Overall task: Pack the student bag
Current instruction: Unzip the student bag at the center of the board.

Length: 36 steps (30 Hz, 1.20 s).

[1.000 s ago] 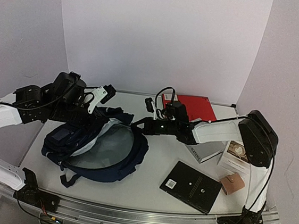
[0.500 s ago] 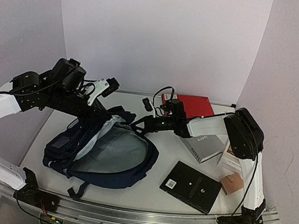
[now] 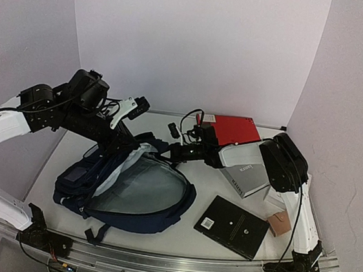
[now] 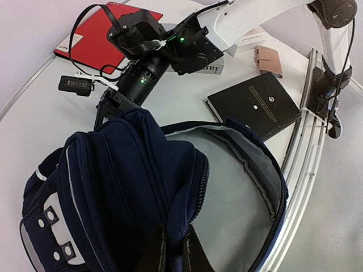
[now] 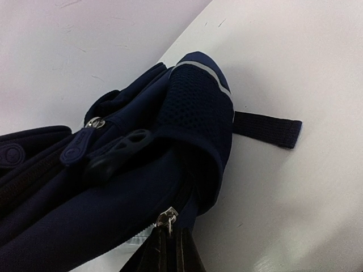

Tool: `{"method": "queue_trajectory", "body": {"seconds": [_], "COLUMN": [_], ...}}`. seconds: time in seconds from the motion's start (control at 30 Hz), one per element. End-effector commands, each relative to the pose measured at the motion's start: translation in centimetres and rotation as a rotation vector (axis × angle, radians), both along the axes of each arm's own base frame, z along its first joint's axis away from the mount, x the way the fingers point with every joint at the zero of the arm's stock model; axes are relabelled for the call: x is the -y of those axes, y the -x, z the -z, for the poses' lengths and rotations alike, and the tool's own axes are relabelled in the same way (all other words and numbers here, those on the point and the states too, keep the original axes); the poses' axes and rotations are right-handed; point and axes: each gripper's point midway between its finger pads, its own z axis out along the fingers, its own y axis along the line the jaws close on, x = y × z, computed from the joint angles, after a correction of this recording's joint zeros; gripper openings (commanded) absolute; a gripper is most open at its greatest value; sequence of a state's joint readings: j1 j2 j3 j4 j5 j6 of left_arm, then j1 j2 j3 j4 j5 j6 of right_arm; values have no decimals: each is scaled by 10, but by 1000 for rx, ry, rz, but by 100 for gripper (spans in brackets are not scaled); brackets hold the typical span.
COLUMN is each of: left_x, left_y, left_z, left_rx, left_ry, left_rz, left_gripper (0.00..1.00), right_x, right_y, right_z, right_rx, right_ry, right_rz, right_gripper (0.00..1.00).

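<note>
The student bag (image 3: 130, 189), a dark navy backpack with white stripes, lies left of centre with its main compartment gaping and grey lining (image 4: 238, 187) showing. My left gripper (image 4: 170, 249) is shut on a fold of the bag's front panel fabric beside the zipper, holding it up; in the top view this gripper (image 3: 123, 144) sits at the bag's far edge. My right gripper (image 5: 168, 241) is shut on the metal zipper pull (image 5: 166, 218) at the bag's far right corner, seen from above at the gripper (image 3: 170, 152).
A black book (image 3: 232, 226) lies at front right, a grey book (image 3: 249, 174) behind it, a red book (image 3: 234, 128) at the back. A small tan wallet (image 3: 281, 223) and a white box (image 3: 277, 199) are near the right edge. A dark strap (image 5: 266, 129) trails on the table.
Both grippers have shifted only slightly. The opening has spread wider and the bag has slid toward the front, showing more grey lining.
</note>
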<state>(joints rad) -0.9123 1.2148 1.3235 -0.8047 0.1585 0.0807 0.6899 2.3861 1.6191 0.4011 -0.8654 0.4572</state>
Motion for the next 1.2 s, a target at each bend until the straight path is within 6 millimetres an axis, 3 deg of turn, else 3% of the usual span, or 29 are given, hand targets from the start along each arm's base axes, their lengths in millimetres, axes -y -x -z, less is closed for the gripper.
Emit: {"method": "queue_trajectory", "body": {"seconds": [0.0,0.17,0.3,0.43,0.57,0.7,0.77,0.93,1.07,1.17], "left_x": [20,20,8,-16,-33,-49,-55,-54,-52,-43], "left_y": [5,-3,-33,-70,-90,-108,-114,-120,-124,-126], "left_z": [-83,-71,-52,-17,10,32,45,73,94,101], "left_rx": [145,144,182,176,109,70,49,-7,-53,-96], "left_ry": [237,216,157,104,122,124,120,130,121,137], "left_rz": [90,56,-105,-315,-444,-569,-624,-677,-711,-711], "left_gripper": [0,0,0,0,0,0,0,0,4,13], "right_x": [-3,2,13,39,91,166,202,283,316,333], "right_y": [-24,-29,-25,-17,-10,-11,-12,-7,-18,-41], "right_z": [-12,-27,-54,-78,-88,-73,-76,-81,-82,-76], "right_rx": [62,100,150,182,136,66,81,96,103,97], "right_ry": [-12,-10,-11,14,50,175,256,378,419,451], "right_rz": [79,124,161,248,385,583,704,929,979,995], "right_gripper": [0,5,32,55,65,72,77,93,97,97]}}
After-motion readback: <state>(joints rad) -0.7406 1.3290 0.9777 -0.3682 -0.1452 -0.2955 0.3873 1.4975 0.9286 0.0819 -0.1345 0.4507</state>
